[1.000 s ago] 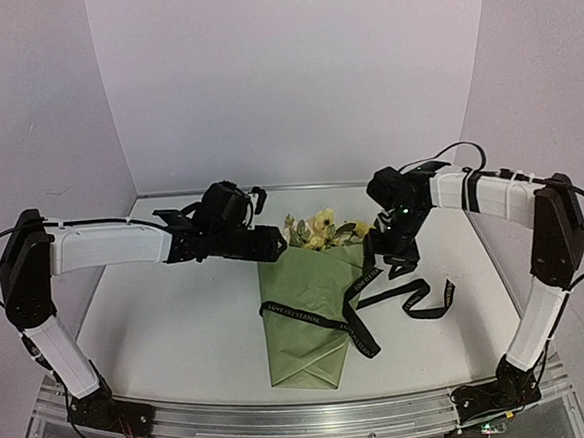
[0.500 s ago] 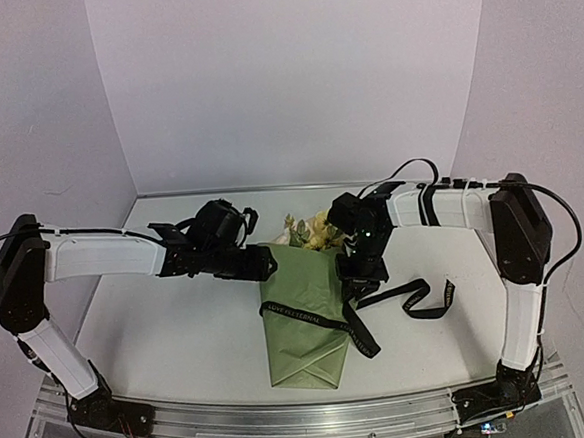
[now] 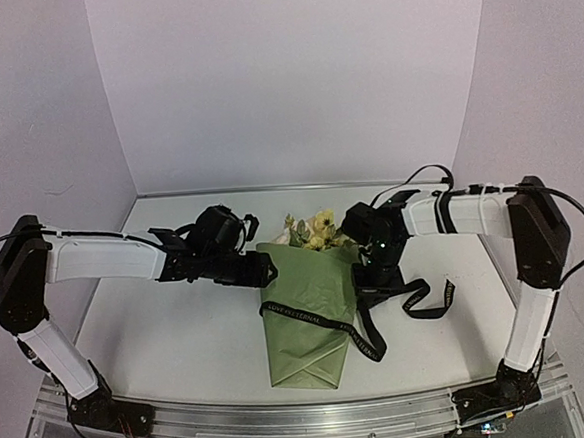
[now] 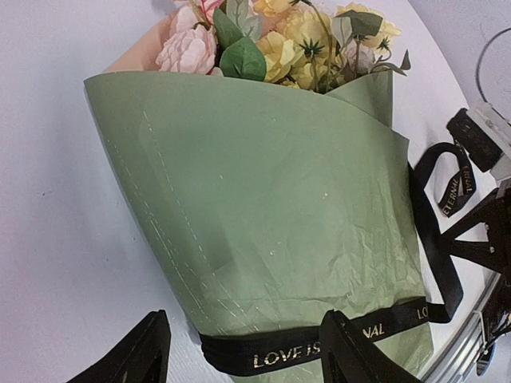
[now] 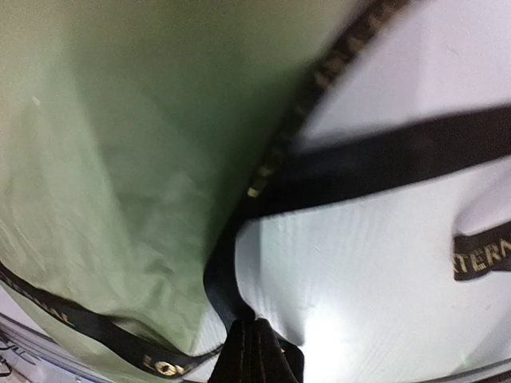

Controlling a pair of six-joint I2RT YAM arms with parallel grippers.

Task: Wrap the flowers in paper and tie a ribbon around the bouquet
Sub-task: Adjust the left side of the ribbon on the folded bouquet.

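Table (image 3: 170, 333): white surface, carries everything listed below.
Bouquet (image 3: 304, 313): lying flat at the middle of the table, narrow folded end toward the near edge, wide rim toward the far edge.
Paper (image 4: 271, 199): olive-green face outward, creased, wrapped as a cone around the stems; tan inner face visible at the rim beside the blooms.
Ribbon (image 4: 275, 356): black with pale lettering, laid as a band across the sleeve; loose end looped on the table just right of the sleeve.
Flowers (image 4: 299, 44): pale yellow and pinkish blooms with green leaves, poking past the wide rim.
Left end effector (image 3: 261, 271): jaws wide apart, gripping nothing, at the left edge of the sleeve near the rim; contact with the paper not determinable.
Right end effector (image 5: 255, 345): jaws pinched together on the ribbon, at the right edge of the sleeve.
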